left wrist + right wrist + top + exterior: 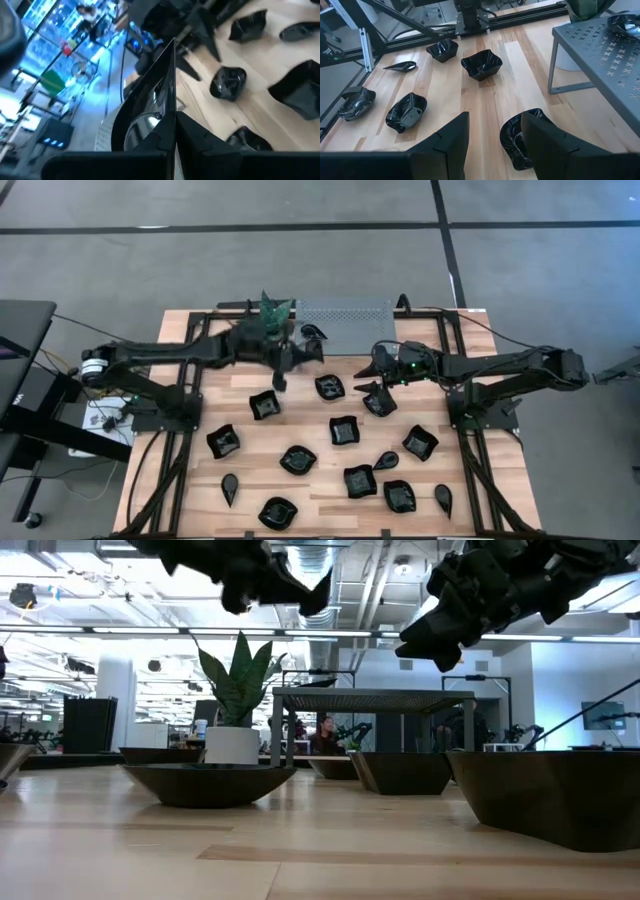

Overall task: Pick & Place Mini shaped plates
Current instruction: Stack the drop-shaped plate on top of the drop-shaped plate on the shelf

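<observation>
- Black mini plates (346,430) lie scattered over the wooden table (190,480), apart from one another and with nothing in them.
- 1 more plate (313,332) sits on the grey perforated rack (345,315) at the table's far edge; the right wrist view shows it (625,23) on the rack's top, also bare inside.
- A potted plant (275,308) stands just beside the rack.
- The left gripper (283,365) hangs above the table near the rack, clamped on a thin glossy plate (150,110) held on edge between its fingers (197,137).
- The right gripper (375,388) hovers over a dark plate (517,137) near the table's middle, its fingers (447,142) partly open with nothing between them.
- From the right wrist, 5 more plates lie on the wood beyond, among them a square one (482,64) and a narrow leaf-shaped one (400,65).
</observation>
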{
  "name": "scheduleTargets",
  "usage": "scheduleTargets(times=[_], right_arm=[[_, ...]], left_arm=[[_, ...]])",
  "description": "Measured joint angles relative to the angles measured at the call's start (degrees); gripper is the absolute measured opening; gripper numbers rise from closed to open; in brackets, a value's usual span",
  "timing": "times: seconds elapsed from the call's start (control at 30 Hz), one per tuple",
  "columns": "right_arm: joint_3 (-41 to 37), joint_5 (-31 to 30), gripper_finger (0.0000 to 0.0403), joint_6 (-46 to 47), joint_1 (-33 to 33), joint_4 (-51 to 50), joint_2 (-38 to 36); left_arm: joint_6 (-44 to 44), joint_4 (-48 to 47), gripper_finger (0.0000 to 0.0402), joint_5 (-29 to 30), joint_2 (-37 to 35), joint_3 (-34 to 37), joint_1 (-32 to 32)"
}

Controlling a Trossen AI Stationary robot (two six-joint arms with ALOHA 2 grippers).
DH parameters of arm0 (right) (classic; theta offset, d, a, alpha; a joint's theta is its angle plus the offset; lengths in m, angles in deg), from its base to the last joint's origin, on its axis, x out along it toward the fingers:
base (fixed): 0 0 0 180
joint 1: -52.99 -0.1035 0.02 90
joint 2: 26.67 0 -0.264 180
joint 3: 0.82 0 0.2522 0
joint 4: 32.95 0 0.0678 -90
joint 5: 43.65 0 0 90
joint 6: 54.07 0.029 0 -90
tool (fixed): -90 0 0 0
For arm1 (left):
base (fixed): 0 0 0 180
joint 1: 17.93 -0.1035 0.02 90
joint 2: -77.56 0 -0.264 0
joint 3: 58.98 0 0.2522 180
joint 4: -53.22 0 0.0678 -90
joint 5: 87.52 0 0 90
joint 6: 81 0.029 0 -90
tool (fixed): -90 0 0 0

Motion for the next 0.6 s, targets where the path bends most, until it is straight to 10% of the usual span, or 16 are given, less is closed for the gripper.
scheduleTargets(times=[0.6], right_arm=[[0.0,0.0,0.0175,0.0,0.0,-1.1,0.0]], left_arm=[[-1.8,9.1,0.0011,4.4,12.2,0.0,-11.0]])
